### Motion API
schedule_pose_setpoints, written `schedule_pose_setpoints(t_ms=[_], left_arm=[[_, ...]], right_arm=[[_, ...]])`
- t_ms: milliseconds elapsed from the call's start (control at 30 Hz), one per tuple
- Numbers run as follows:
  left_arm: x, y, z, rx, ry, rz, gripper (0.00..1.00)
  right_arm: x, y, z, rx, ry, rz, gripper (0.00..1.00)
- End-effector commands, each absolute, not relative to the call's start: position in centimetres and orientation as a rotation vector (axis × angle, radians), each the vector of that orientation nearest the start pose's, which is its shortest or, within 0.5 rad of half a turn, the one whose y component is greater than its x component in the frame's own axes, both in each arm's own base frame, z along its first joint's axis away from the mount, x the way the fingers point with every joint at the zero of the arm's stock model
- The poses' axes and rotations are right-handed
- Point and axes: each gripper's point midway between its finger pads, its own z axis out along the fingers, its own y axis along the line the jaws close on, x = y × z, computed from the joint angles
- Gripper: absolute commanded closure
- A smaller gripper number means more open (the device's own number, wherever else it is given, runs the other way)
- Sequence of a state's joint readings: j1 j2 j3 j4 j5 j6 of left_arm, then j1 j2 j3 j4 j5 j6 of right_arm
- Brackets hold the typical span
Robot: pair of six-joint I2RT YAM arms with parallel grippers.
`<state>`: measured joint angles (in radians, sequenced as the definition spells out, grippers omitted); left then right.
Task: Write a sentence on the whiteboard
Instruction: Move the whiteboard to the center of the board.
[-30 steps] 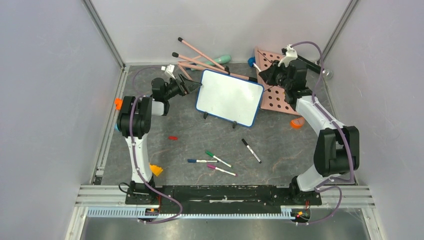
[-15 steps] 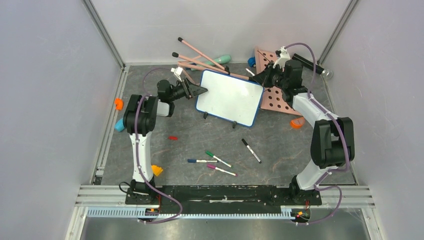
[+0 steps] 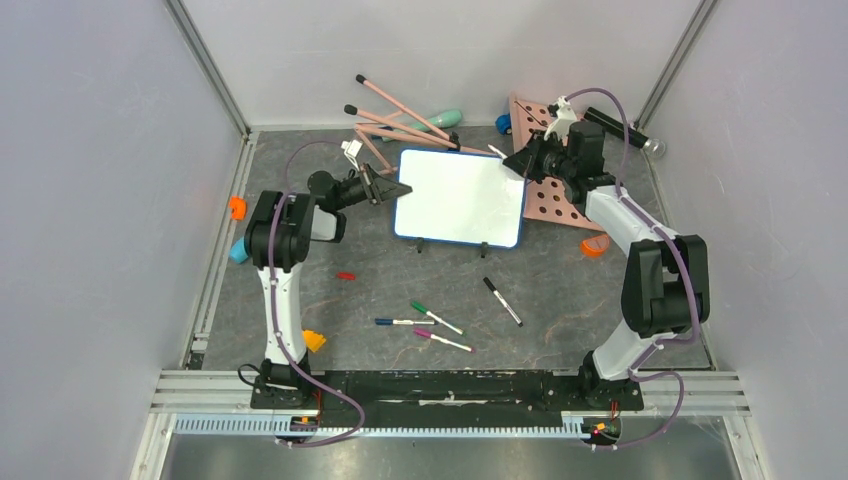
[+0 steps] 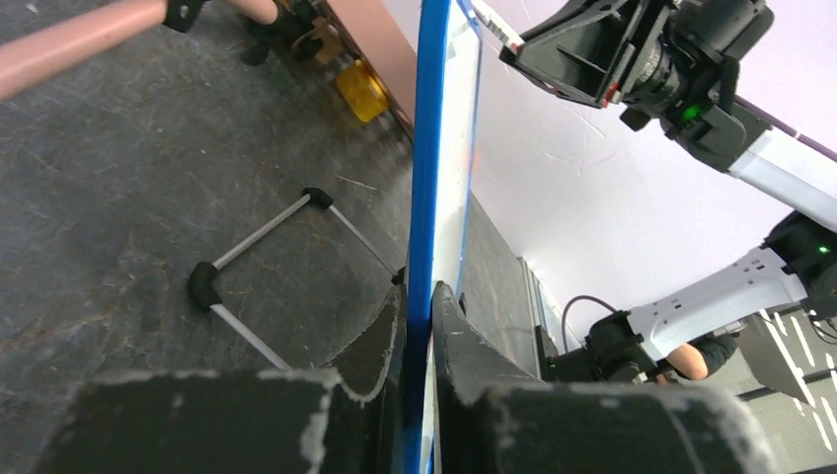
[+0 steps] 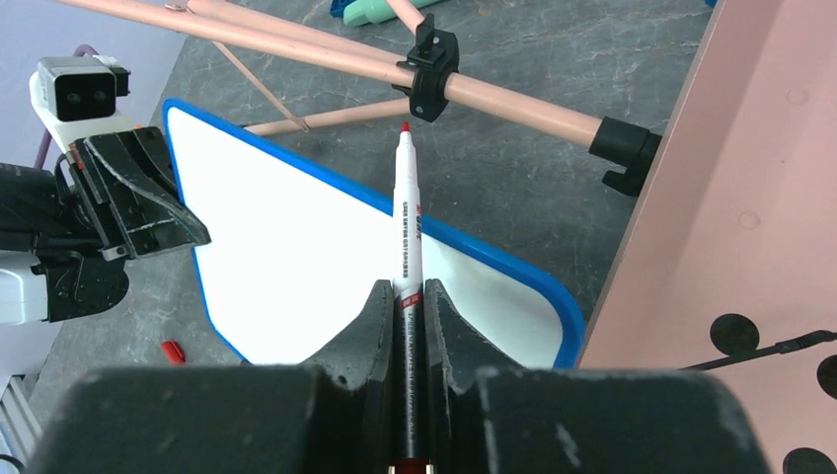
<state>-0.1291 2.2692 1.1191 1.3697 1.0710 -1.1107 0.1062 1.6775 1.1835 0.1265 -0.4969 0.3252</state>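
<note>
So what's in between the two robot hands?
The blank whiteboard. In the top view the left gripper pinches its left edge, and the right gripper, holding a red-tipped marker, is at its far right corner.

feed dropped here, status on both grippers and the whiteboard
Left gripper shut on whiteboard rim. Right gripper shut on marker, red tip bare, off the board. No writing visible. Pink rods close behind board.

Pale grey walls [image 3: 90, 200] enclose a dark, marbled grey tabletop [image 3: 560, 340], scuffed in places. Aluminium posts [image 3: 205, 65] rise at the far corners. A slotted metal rail [image 3: 200, 385] lines the near edge under even light.
</note>
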Motion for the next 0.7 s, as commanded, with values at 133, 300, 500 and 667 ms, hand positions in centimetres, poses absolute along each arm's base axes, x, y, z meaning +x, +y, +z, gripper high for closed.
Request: schedule_pose_setpoints(t_ms=[133,300,500,667], left_arm=[[40.5,-22.7,13.4,0.3,1.706,-1.723,0.95],[38.6,-22.2,13.4,0.286,1.7,-1.725,0.96],[36.7,-21.7,13.7,0.292,1.7,-1.698,0.97],[35.5,-20.9,13.6,0.268,1.7,-1.659,0.98]], right_arm=[[46.4,14.7,25.0,-0.182,1.857,0.769,1.0],[45.3,14.4,25.4,-0.186,1.852,0.752,1.0],[43.4,13.8,25.8,-0.183,1.841,0.72,1.0],[42.0,13.3,26.1,-0.169,1.834,0.698,1.0]])
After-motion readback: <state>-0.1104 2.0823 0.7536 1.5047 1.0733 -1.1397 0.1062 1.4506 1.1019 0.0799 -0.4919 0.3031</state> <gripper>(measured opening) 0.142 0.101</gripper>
